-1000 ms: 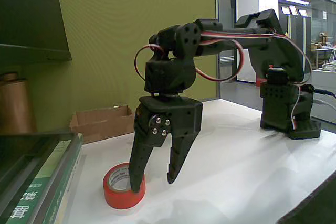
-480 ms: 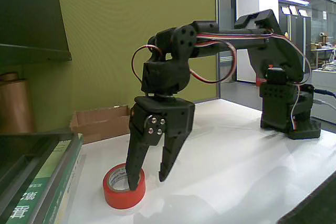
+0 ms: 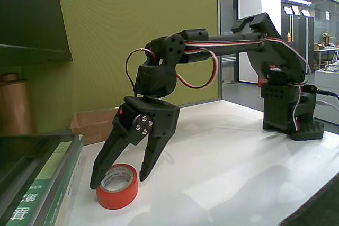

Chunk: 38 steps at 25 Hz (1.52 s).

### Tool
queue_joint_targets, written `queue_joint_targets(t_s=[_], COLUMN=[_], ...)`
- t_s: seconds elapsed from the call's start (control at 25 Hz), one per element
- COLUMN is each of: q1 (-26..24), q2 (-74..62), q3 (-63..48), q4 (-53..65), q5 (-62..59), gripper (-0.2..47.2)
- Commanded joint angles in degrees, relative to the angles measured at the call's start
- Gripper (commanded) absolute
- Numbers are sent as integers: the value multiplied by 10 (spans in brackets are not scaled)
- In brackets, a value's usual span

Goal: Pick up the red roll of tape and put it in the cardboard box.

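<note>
The red roll of tape (image 3: pixel 117 187) lies flat on the white table (image 3: pixel 233 173) near its front left, its white printed core facing up. My black gripper (image 3: pixel 121 180) stands open right over it, pointing down. One finger (image 3: pixel 105 162) reaches down just outside the roll's left rim, the other finger (image 3: pixel 149 158) comes down at its right rim, so the roll sits between them. Whether either tip touches the roll I cannot tell. The cardboard box (image 3: pixel 96 123) sits behind, against the green wall, partly hidden by the gripper.
Green-and-white books (image 3: pixel 39 183) lie stacked at the left edge, close to the roll. A tall brown-copper cylinder (image 3: pixel 15 107) stands behind them. The arm's base (image 3: pixel 291 112) is at the far right of the table.
The gripper has swung left and opened wider; its left finger, earlier inside the roll's hole, now sits outside the left rim. The roll has shifted slightly left.
</note>
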Motion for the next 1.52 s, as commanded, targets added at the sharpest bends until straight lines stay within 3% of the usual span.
queue_joint_targets(t_s=[0.0,0.2,0.4,0.48,0.52,0.68,0.88,0.96,1.48], q1=[6,15,41,47,49,51,48,49,60], q2=[36,75,91,100,103,101,91,87,46], q3=[8,51,61,74,80,86,85,83,61], q4=[15,24,38,34,30,47,48,44,56], q5=[-9,-34,-16,-16,-17,-1,11,15,36], gripper=[418,472,450,397,350,364,320,338,348])
